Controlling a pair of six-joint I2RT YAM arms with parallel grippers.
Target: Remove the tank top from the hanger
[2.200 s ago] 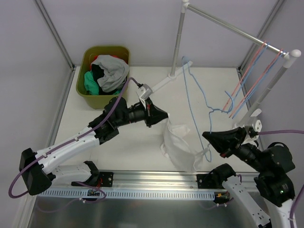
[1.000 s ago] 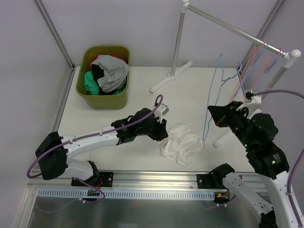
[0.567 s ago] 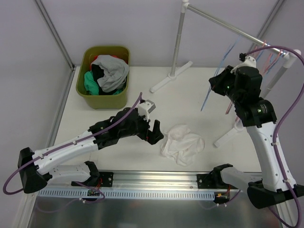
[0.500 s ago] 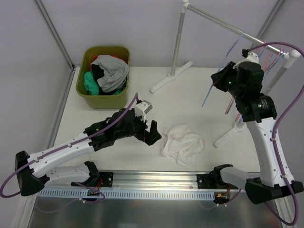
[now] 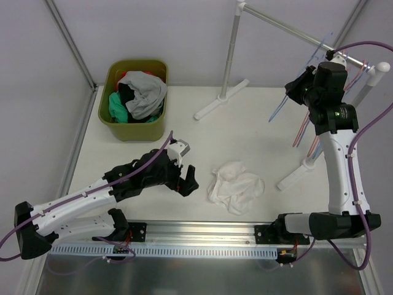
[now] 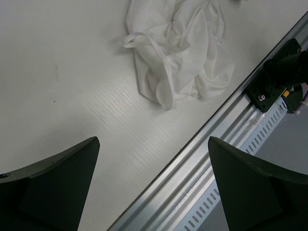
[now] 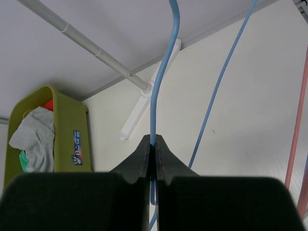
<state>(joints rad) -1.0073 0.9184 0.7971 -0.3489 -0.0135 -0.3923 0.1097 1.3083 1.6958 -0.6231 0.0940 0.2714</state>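
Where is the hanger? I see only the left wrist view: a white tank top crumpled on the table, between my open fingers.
Observer: The right gripper is shut on the wire of the blue hanger, raised close to the rail.
Operator: Is any cloth on that hanger?
Observer: No. In the right wrist view its wire is bare, and the tank top lies apart from it on the table.
Operator: What else stands on the table?
Observer: A green bin holding clothes, at the far left corner.
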